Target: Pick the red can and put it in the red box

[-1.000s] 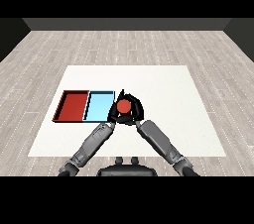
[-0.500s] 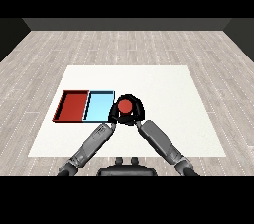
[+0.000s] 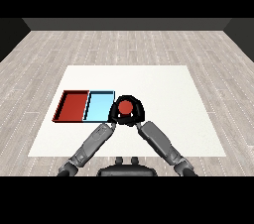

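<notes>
- Red can: right hand curls round it; left hand alongside, fingers unclear.
- Step: grasp made.
- Next: carry toward nine o'clock, past light blue tray, into red tray.

The round red can sits just right of the shallow light blue tray, with both black hands crowded round it: the left hand on its left, against the blue tray's right wall, the right hand curled round its right side. The flat red tray lies beyond the blue one, touching it, so the blue tray lies between can and red tray. The white tabletop to the right and behind is bare.
</notes>
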Controlling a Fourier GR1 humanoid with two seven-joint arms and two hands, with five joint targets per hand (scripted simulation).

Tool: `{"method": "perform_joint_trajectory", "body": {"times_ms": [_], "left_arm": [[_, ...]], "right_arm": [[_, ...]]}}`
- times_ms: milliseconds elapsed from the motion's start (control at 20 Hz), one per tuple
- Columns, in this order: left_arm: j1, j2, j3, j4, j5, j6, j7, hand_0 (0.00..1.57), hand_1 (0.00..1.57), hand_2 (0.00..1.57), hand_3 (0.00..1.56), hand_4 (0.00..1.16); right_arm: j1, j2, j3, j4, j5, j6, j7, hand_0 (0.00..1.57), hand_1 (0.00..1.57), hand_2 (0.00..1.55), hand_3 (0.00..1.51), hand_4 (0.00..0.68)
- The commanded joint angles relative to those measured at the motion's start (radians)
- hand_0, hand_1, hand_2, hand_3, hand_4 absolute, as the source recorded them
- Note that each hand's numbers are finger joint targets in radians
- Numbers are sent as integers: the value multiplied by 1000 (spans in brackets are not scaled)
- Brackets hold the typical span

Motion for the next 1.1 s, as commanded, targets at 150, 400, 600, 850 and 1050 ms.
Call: {"method": "perform_joint_trajectory", "body": {"times_ms": [150,400,600,850,1050], "left_arm": [[42,-33,-5,-17,19,3,-68,1571,1571,1530,1426,926],[-14,-34,-12,12,61,16,-61,1571,1571,1569,1491,1140],[-7,-34,24,69,89,-13,-118,1571,1571,1569,1491,1140],[18,-27,-9,-53,5,34,-8,1571,1571,1571,1486,1148],[70,-3,-29,-66,19,7,-28,1571,1571,1571,1486,1150]], "right_arm": [[-71,16,14,41,-29,-31,9,1486,1486,1454,1398,545],[0,16,-6,-56,7,67,35,0,0,0,0,0],[7,16,-14,-68,15,75,46,0,0,0,0,0],[95,-8,-24,-163,103,86,70,0,0,0,0,0],[-17,16,-83,-119,150,34,159,0,0,0,0,0]]}}
